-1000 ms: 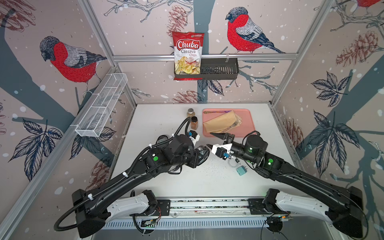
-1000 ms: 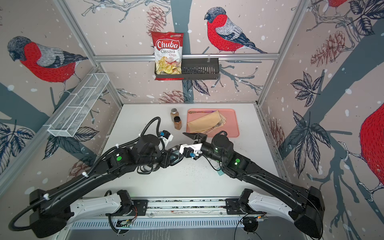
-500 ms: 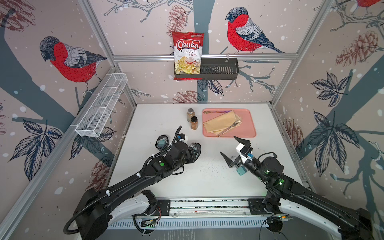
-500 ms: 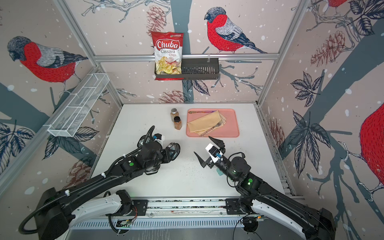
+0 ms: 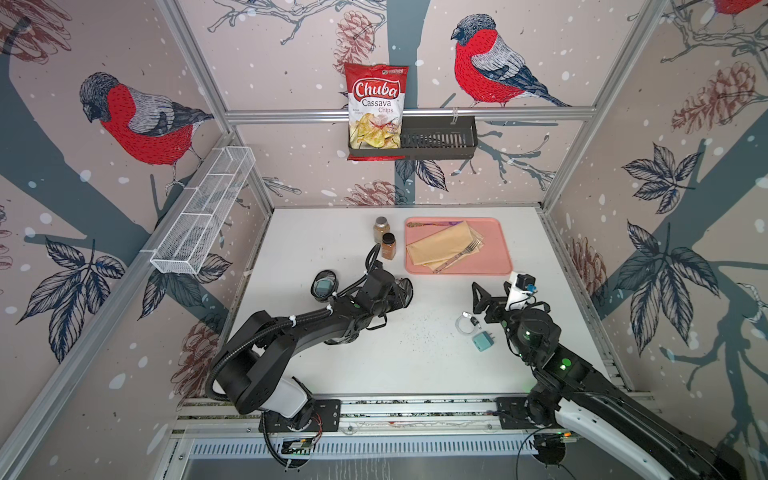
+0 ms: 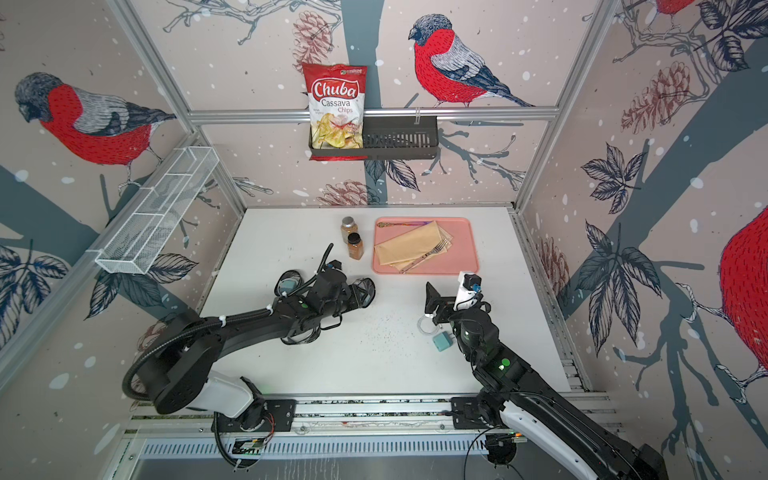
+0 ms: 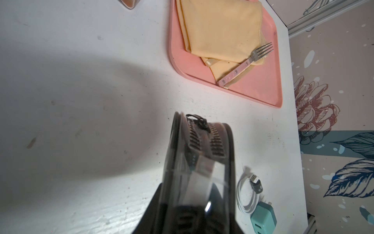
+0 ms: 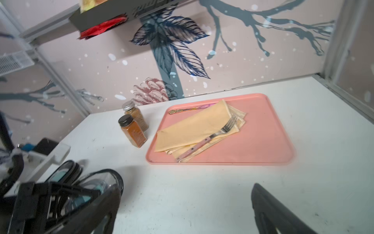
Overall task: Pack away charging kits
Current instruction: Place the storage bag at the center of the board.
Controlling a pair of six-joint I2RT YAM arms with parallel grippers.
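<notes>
Oval case (image 7: 202,141), clear-sided with a black rim, stands on its edge in the left gripper (image 5: 392,296), whose jaws are clamped against its two flat faces. Its long axis runs straight out along the gripper's line, and the free end carrying the zip slider points toward the near edge of the pink tray (image 5: 496,249). The zip seam faces up at the wrist camera, its teeth parted behind the slider. Whether the lower rim touches the table (image 5: 332,232) cannot be told. A second case (image 5: 325,286) lies flat just behind the left arm with something teal inside. Well to the right lie a coiled white cable (image 5: 463,324) and a teal charger (image 5: 482,342), close together on the table. Above them the right gripper (image 5: 498,292) hangs with jaws spread wide, holding nothing.
</notes>
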